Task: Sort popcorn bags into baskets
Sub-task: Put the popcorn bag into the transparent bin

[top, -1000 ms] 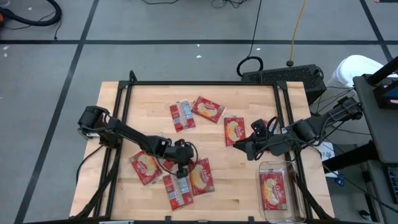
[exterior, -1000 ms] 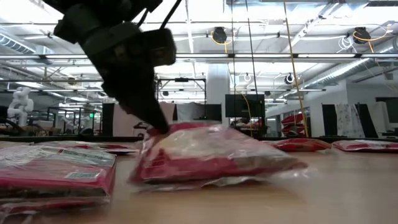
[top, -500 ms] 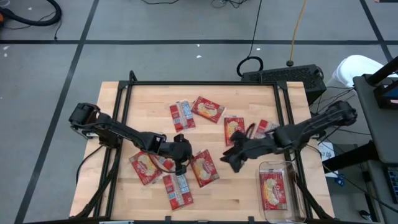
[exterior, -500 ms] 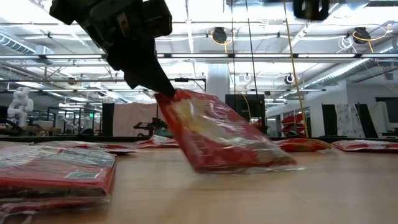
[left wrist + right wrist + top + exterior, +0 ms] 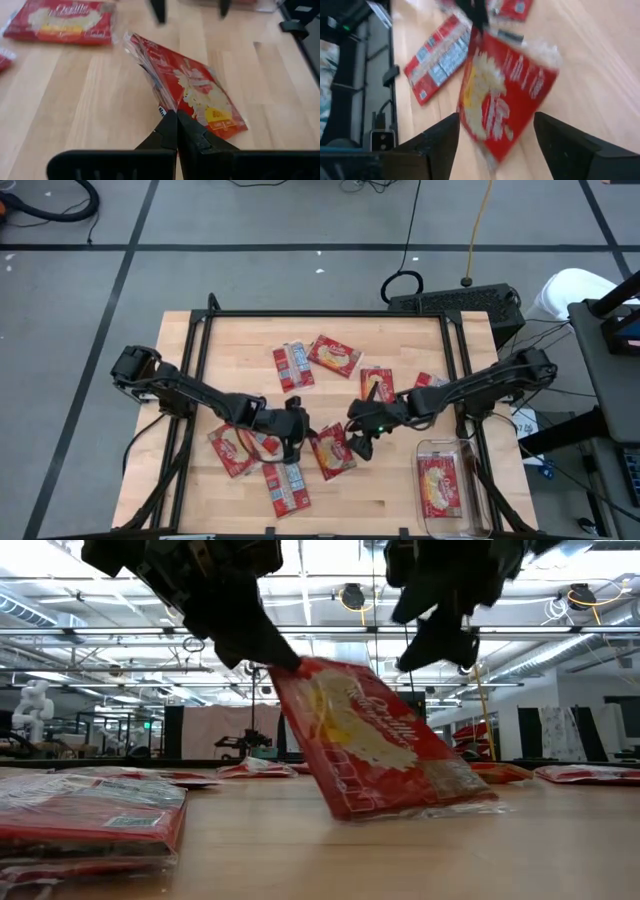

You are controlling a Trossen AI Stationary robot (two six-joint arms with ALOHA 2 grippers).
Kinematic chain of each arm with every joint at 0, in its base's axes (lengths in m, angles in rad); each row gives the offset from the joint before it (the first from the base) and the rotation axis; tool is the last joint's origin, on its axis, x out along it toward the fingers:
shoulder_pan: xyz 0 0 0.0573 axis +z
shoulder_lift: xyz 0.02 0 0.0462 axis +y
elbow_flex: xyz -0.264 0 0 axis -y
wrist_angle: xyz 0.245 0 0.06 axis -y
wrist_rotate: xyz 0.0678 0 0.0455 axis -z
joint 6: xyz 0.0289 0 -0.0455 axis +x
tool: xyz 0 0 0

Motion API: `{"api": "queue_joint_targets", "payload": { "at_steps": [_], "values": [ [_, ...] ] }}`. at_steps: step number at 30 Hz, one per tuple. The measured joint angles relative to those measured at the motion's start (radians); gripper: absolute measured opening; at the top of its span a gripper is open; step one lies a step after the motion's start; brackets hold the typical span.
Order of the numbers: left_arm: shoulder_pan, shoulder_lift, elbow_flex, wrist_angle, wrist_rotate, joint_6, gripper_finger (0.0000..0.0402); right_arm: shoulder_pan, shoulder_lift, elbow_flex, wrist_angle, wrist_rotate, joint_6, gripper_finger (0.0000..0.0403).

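My left gripper (image 5: 296,436) is shut on one red popcorn bag (image 5: 331,451), which stands tilted with its popcorn picture showing in the low view (image 5: 375,740). My right gripper (image 5: 361,442) is open just right of that bag. In the right wrist view its gripper (image 5: 502,145) has a finger on either side of the bag (image 5: 502,95), apart from it. The clear bin (image 5: 470,480) sits at the table's near right corner with one bag (image 5: 441,485) lying flat inside. Several other bags lie flat on the table. My left gripper pinches the bag's raised edge (image 5: 161,100) between its two shut fingers (image 5: 170,131), slanting down from the table's left. The bag is tipped up, its held edge (image 5: 290,668) high and its opposite lower edge (image 5: 420,805) resting on the table.
Loose bags lie at the far middle (image 5: 292,366), (image 5: 335,355), (image 5: 377,388), one near the right rail (image 5: 428,385), and three near the left gripper (image 5: 235,450), (image 5: 285,485). A black frame (image 5: 320,314) borders the wooden table.
My right gripper has travelled from beside the bin toward the table's left, reaching the held bag with its fingers open. My left gripper has risen and tipped the bag up from lying flat; the held edge is lifted while the opposite edge stays on the table.
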Motion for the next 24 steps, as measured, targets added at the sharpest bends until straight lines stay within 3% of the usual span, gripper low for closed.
{"api": "queue_joint_targets", "payload": {
  "at_steps": [13, 24],
  "values": [
    [-0.003, 0.000, 0.000, 0.017, -0.004, 0.056, 0.0000, -0.023, -0.008, -0.339, 0.546, -0.078, 0.049, 0.0255],
    [0.022, -0.001, 0.000, 0.025, -0.026, 0.099, 0.0000, -0.020, 0.078, -0.353, 0.714, -0.043, 0.029, 0.0253]
  ]
}}
